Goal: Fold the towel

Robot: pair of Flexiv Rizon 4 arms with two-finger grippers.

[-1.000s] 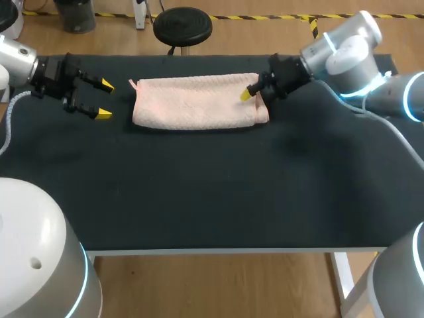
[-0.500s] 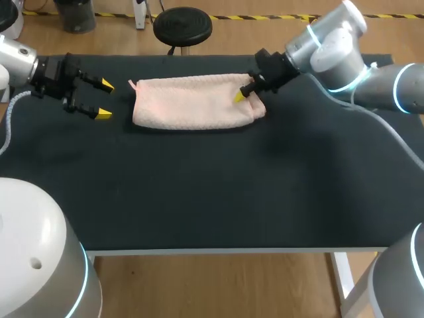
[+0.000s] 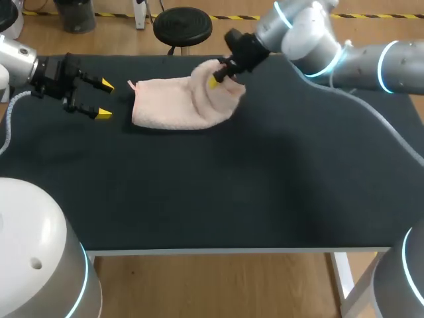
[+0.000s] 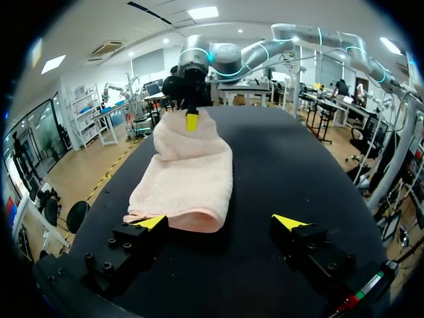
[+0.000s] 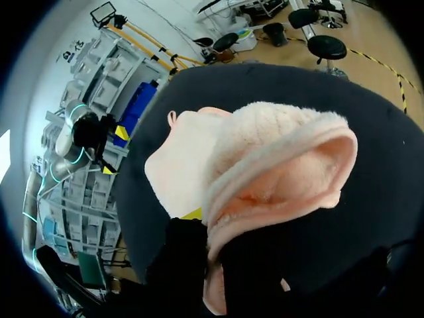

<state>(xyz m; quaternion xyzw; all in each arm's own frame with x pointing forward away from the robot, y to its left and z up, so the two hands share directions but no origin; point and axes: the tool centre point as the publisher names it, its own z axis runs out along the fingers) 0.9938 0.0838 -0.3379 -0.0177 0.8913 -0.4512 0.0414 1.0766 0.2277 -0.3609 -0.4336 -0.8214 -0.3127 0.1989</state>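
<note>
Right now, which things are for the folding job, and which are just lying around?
For the job: pink towel; right arm, jaws shut on the towel's raised end; left arm, jaws open beside it.
Just there: black table.

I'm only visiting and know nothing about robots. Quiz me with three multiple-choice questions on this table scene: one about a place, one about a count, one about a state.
1. Where is the left gripper?
A. beside the left end of the soft pale pink towel, apart from it
B. above the towel's middle
C. at the near edge of the black table

2. How many grippers hold the towel?
A. none
B. one
C. two

3. The towel's right end is:
A. flat on the table
B. lifted and bunched
C. hanging over the table's edge

Answers: 1 A, its open yellow tips stand clear of the towel's left end. 2 B, only the right gripper pinches it. 3 B, that end rises off the table in the right gripper.
</note>
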